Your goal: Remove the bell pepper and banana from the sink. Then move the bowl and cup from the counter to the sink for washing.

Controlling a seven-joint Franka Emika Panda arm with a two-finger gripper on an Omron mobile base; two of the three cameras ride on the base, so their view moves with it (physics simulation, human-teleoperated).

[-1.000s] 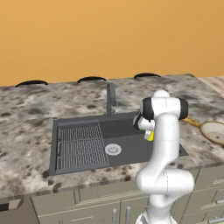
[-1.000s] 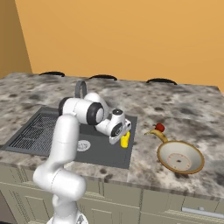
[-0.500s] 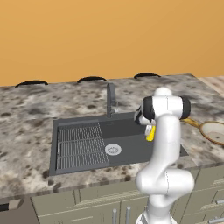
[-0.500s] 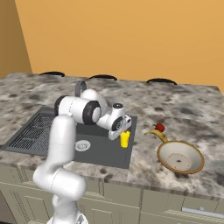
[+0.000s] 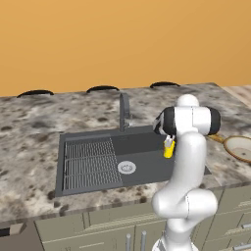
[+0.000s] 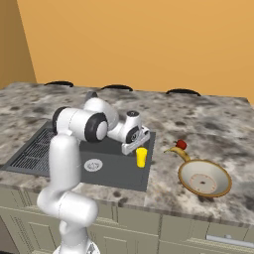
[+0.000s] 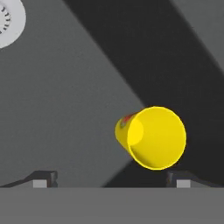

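From the left base view, I have the arm reaching over the sink (image 5: 88,162), and the cup (image 5: 169,148) stands upright inside the basin, right of the drain (image 5: 126,167) and just below the tool (image 5: 168,140). The bowl (image 5: 238,148) sits on the counter (image 5: 29,132) off to the right, well apart from the basin.

In the right base view, the cup (image 6: 141,157) stands on the basin floor near the sink's right wall, with the tool (image 6: 135,147) just above and beside it. The bowl (image 6: 204,179) rests on the counter (image 6: 208,129), with the banana (image 6: 179,153) touching its far rim and the pepper (image 6: 181,144) just beside that. So I judge the unloading done and the cup delivered.

In the hand view, I look down into the cup's (image 7: 152,137) open mouth; the two fingertips (image 7: 43,179) stand spread wide, one either side, neither touching it. The tool (image 7: 113,180) holds nothing.

I take the step in hand to be the cup's release. Next I would lift straight clear so as not to tip the cup, then swing right over the counter to the bowl, which is wide and shallow, so I would have to pinch it by the rim away from the banana.
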